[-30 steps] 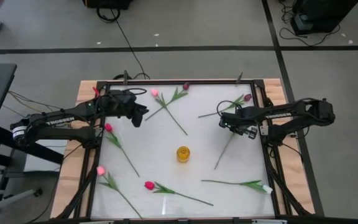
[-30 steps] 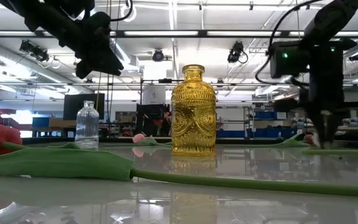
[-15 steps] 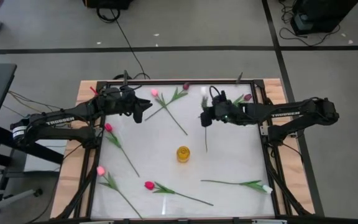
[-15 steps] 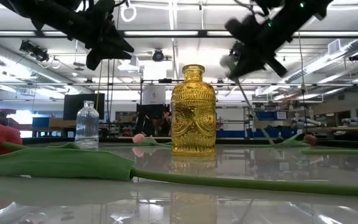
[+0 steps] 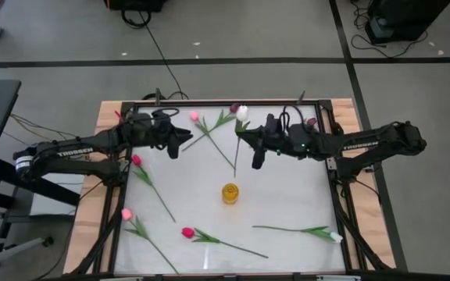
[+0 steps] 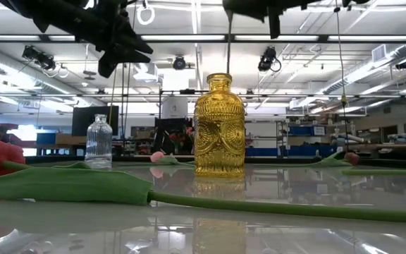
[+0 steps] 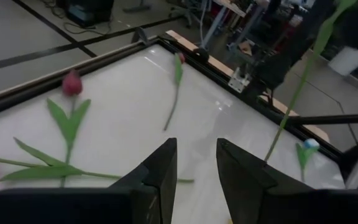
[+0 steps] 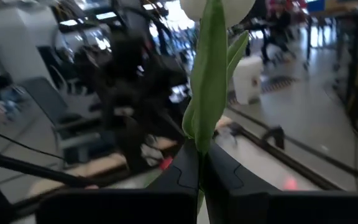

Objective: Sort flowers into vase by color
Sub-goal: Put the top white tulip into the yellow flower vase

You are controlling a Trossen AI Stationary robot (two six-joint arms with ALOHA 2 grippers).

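My right gripper is up off the surface, its dark fingers pinched on the thin green stem of a white tulip; through the right wrist camera I see the narrow leaf and pale bud rising straight out from between the closed fingers. In the low view the stem hangs as a fine vertical line just above the mouth of the amber vase, a squat bottle of pressed, patterned glass with a short neck. From above, that vase sits near the middle of the glossy white surface, below the gripper. My left gripper hovers at the far left part of the surface, its blocky fingers spread with a clear gap and nothing between them. The other flowers lie flat around the surface: a pink tulip and a dark purple one at the far edge, a red one and a pink one on the left, another red bud near the front, and a white one at the right front. A small ribbed clear bottle stands behind in the low view.
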